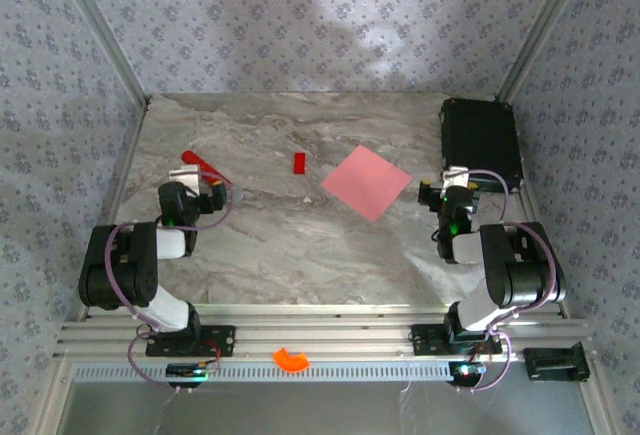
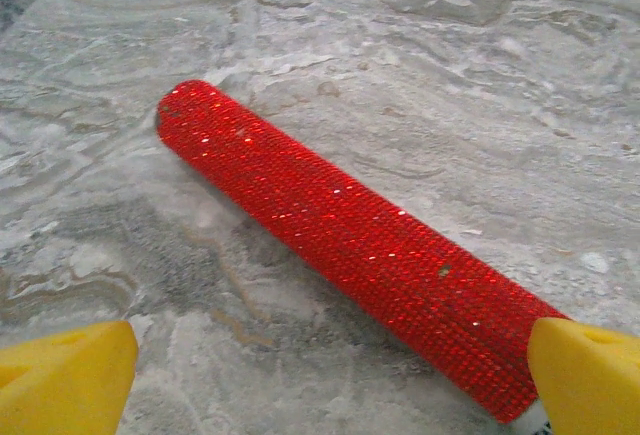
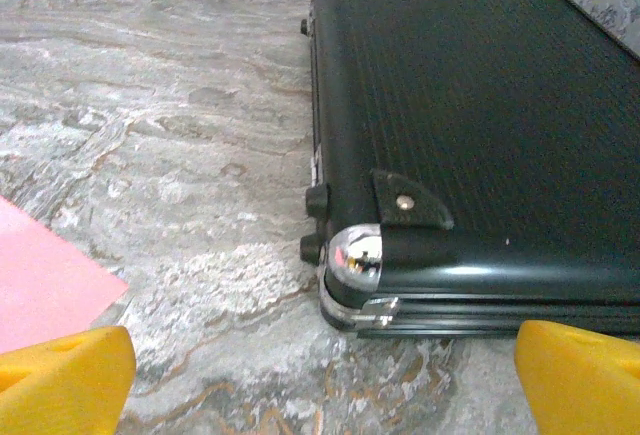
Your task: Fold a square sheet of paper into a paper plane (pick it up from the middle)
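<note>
Where the left wrist camera looks down, the red stick point(image 2: 340, 235) slips behind one yellow fingertip point(image 2: 585, 375), so its near end is cut off. The right wrist camera catches one corner of the square sheet of paper point(image 3: 45, 285) at its left edge, and the black case point(image 3: 470, 125) runs out of frame on the right. From above, the left gripper point(image 1: 214, 195) and right gripper point(image 1: 452, 183) are small and dark, and their jaws are hard to make out.

Counted: one pink sheet, one red stick, one small red block point(image 1: 299, 162), one black case and one orange piece point(image 1: 291, 358) on the rail at the near edge.

The overhead view gives the whole sheet, lying flat and turned like a diamond on the worktop point(image 1: 280, 245), right of centre, between the block and the case and touching neither. The wrist views add the stick's glittery surface and each gripper's fingertips standing wide apart: both are open and holding nothing.
</note>
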`<state>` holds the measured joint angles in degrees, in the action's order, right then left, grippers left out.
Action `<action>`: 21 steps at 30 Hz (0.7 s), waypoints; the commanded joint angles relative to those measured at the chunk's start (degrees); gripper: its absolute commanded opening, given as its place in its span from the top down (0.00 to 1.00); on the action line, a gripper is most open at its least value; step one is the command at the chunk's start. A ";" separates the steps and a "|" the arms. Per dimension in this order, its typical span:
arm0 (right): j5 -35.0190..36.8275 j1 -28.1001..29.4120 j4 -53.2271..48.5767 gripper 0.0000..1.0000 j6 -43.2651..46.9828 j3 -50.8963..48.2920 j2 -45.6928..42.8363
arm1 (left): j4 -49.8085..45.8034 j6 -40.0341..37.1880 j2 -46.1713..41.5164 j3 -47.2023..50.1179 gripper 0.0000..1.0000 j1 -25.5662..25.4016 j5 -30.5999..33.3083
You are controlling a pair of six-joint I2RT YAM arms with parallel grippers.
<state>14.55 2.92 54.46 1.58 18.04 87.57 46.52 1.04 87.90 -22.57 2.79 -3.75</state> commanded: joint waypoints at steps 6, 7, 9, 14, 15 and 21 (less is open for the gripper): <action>1.39 0.14 -21.97 0.01 -4.36 3.68 -15.18 | -19.32 3.60 -16.06 -3.87 0.00 0.38 1.55; 1.65 -0.01 -27.56 0.01 -6.61 5.39 -17.74 | -21.50 3.80 -18.34 -4.28 0.00 0.47 1.20; 1.47 0.07 -34.01 0.01 -9.95 7.13 -22.29 | -24.53 3.89 -22.71 -4.62 0.00 0.55 -0.15; -3.67 0.25 -49.94 0.01 -18.66 10.97 -31.62 | -36.41 8.89 -32.73 -7.38 0.00 0.48 -0.07; -4.27 0.10 -53.96 0.01 -22.06 12.16 -33.06 | -38.40 9.31 -34.35 -7.82 0.00 0.52 -0.45; -28.09 -5.65 -63.41 0.01 -35.05 14.69 -37.28 | -48.55 21.95 -40.06 -9.65 0.00 0.59 10.33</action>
<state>0.67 -0.40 -0.19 -24.01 31.33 51.62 7.31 14.02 49.17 -29.56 2.90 -0.89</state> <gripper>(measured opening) 0.992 0.997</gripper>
